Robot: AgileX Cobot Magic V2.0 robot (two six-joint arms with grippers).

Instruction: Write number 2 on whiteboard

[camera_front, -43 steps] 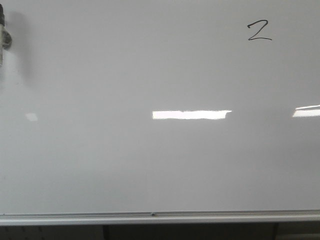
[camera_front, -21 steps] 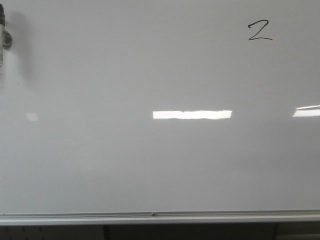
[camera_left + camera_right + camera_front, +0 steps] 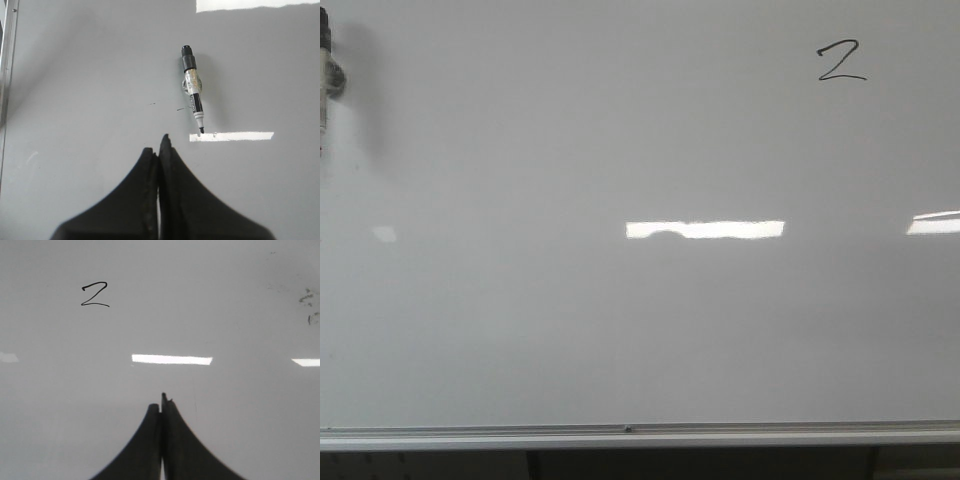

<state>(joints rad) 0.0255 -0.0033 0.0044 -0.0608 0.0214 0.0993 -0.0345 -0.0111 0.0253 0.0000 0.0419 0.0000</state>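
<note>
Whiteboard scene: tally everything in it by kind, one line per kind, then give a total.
Whiteboard: 1
Handwritten number 2: 1
Marker pen, uncapped, against the board: 1
Grippers, both shut and empty: 2 (left gripper, right gripper)
Total: 5

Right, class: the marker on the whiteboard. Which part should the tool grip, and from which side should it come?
Grip the marker around its long barrel, between the black cap end and the tip. It lies flat against the whiteboard, so approach square to the board, with the jaws closing across the barrel's width. Both tools look shut, so open first.
</note>
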